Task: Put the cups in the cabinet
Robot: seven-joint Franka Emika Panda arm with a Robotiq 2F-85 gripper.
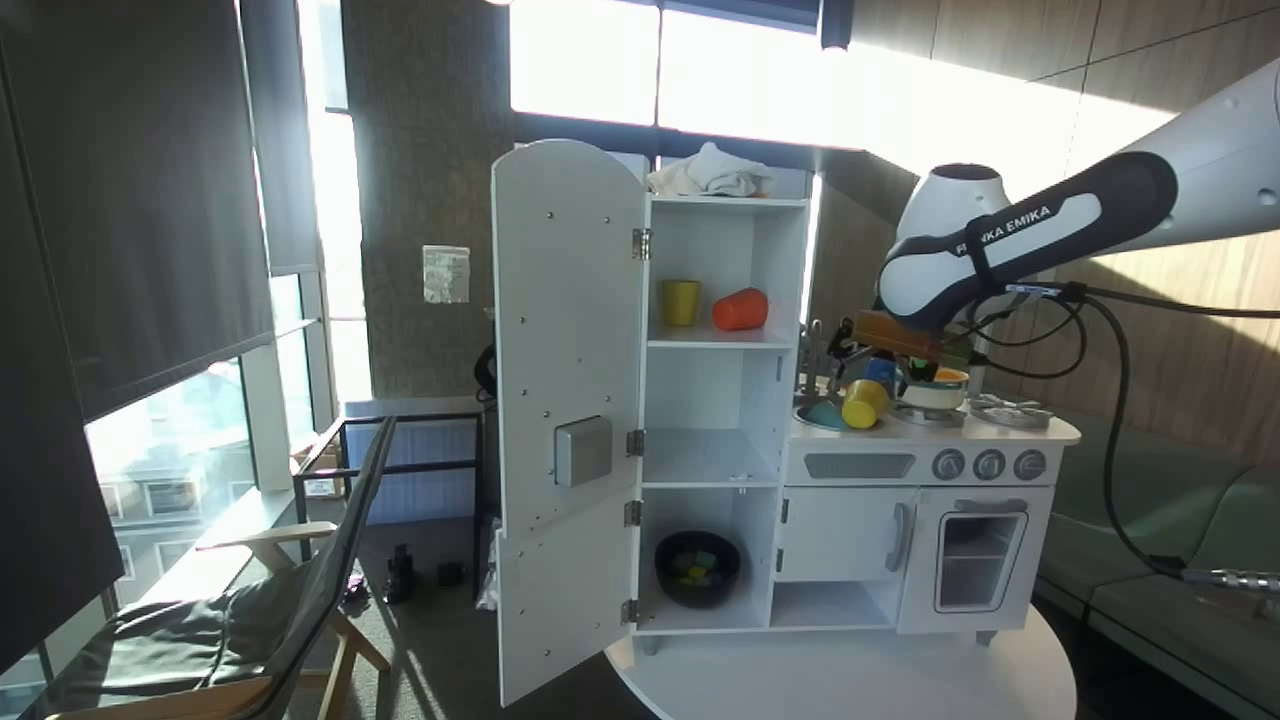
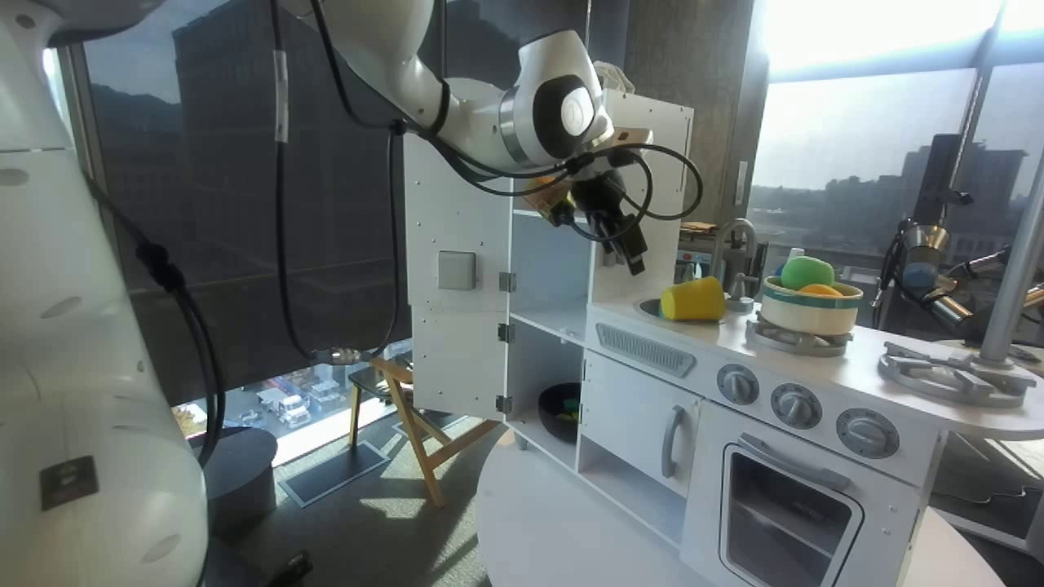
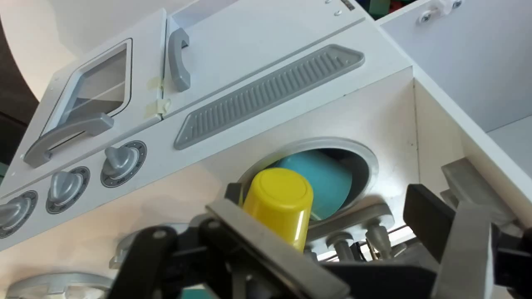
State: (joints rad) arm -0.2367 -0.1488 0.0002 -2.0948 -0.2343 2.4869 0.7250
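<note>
Wrist view shows us the gripper (image 3: pixel 328 205) with its 2 fingers (image 3: pixel 428 220) wide apart, 1 of them hiding part of a yellow cup (image 3: pixel 282 195), and a teal object (image 3: pixel 320 180) down in the sink (image 3: pixel 372 166). In an exterior view, we see that same cup (image 2: pixel 693 300) lying on its side at the sink's edge, lower than the fingertips and apart from them. Inside the cabinet (image 1: pixel 690 400), its door (image 1: pixel 570 330) standing open, we find another yellow cup (image 1: pixel 681 303) standing on the upper shelf (image 1: pixel 718 345), near an orange cup (image 1: pixel 741 310) tipped on its side. Below, in the bottom compartment, we see a dark bowl (image 1: pixel 699 597) holding green and yellow pieces (image 1: pixel 697 567).
</note>
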